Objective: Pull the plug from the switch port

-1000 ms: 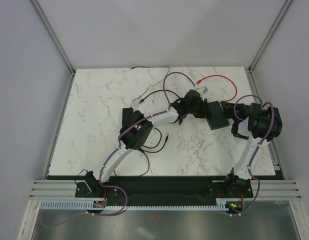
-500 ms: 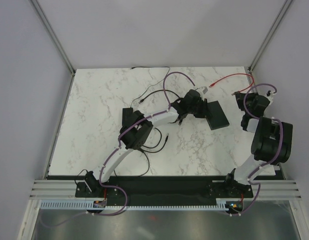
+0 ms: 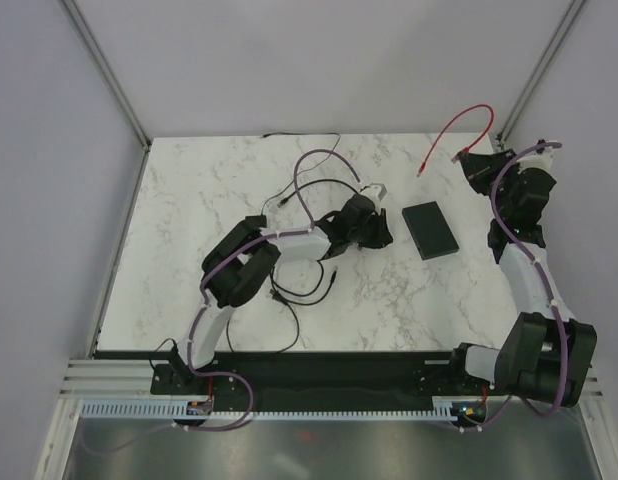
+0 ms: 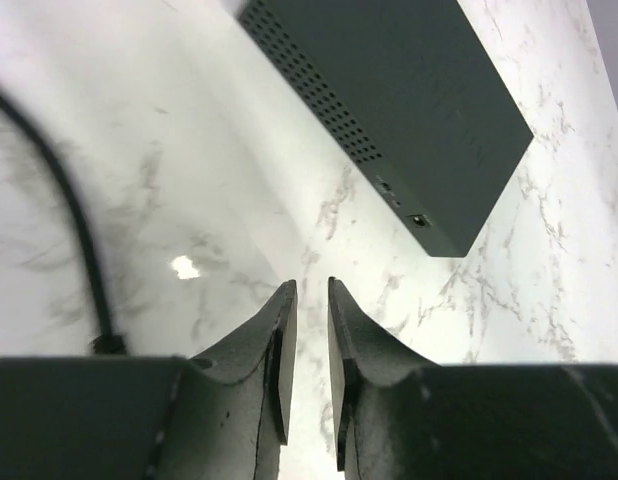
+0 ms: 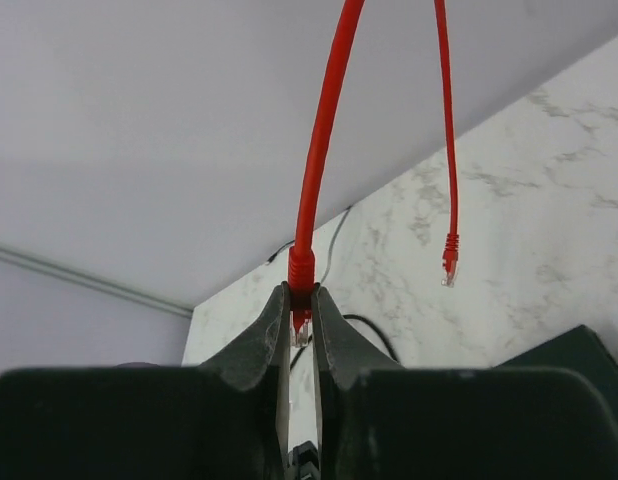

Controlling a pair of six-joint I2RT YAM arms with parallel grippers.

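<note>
Your top camera looks steeply down from above and behind the arm bases (image 3: 179, 372), taking in the whole table (image 3: 189, 250); your left wrist camera sits close over it, facing the black box (image 4: 409, 100) (the overhead shows it too); your right wrist camera tilts up toward the wall (image 5: 139, 120), close behind the red cable (image 5: 319, 150), also visible overhead.

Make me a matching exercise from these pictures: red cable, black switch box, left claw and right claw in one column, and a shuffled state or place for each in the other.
Column one
1. red cable
2. black switch box
3. left claw
4. right claw

Column two
A. lying flat on the marble table
B. clamped on the red plug
C. narrowly open, holding nothing
D. arcing through the air, free end dangling

Pairs: 1-D, 2-A, 3-C, 4-B
</note>
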